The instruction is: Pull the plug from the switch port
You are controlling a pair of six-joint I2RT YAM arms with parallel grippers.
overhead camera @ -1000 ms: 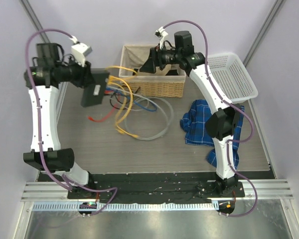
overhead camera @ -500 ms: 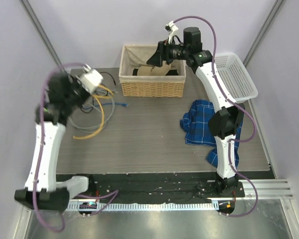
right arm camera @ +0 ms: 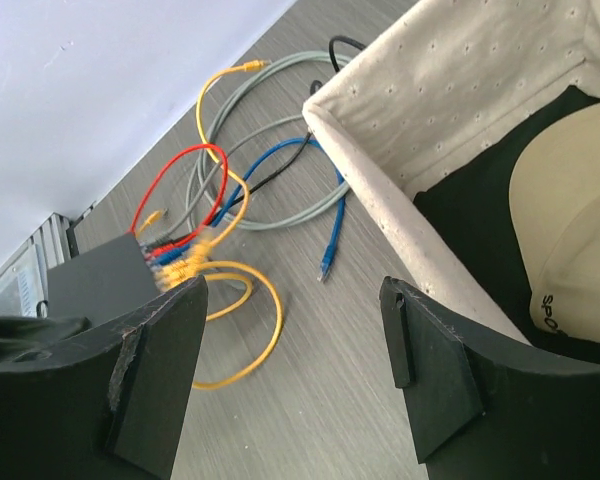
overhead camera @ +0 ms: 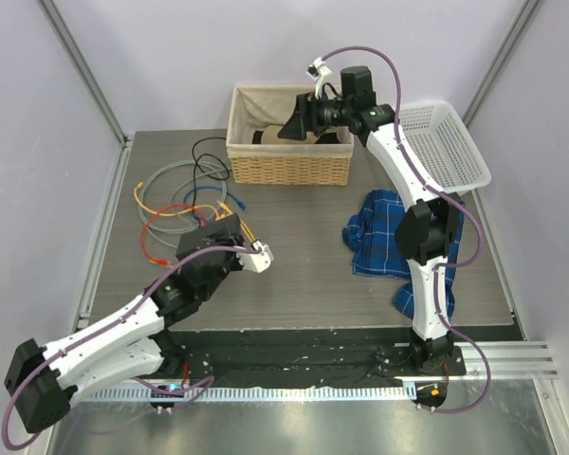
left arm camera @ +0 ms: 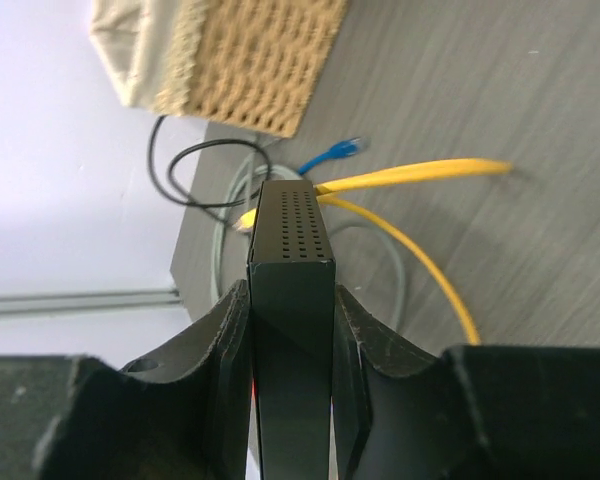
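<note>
The switch [left arm camera: 292, 230] is being held in the air over the left-middle of the tabletop [overhead camera: 303, 275]. The left end effector [left arm camera: 292, 300] is pinching it, one finger pressing on each flat side. I think it is holding the box this way so the box cannot slide when someone tugs on a wire. The far end is staying free, and the plugs [right arm camera: 175, 262] are sticking out there: yellow, red and blue ones, all bunched close. None of them is looking pulled out yet.

The wires are trailing away from the plugs in loose loops. A yellow wire [left arm camera: 410, 175] is running off beside the box, and a loose blue wire end [left arm camera: 338, 153] is lying near it.

The right end effector [right arm camera: 292, 300] is hanging well apart, over the wicker basket [overhead camera: 289, 166], with its fingers spread wide and holding nothing. A tan cap [right arm camera: 570, 220] is lying inside that basket.

A second ago the left arm was holding the switch up high at the far left, with the wires dangling. Now it is reaching lower and the wires are resting on the tabletop. The right arm is staying almost where it was.
</note>
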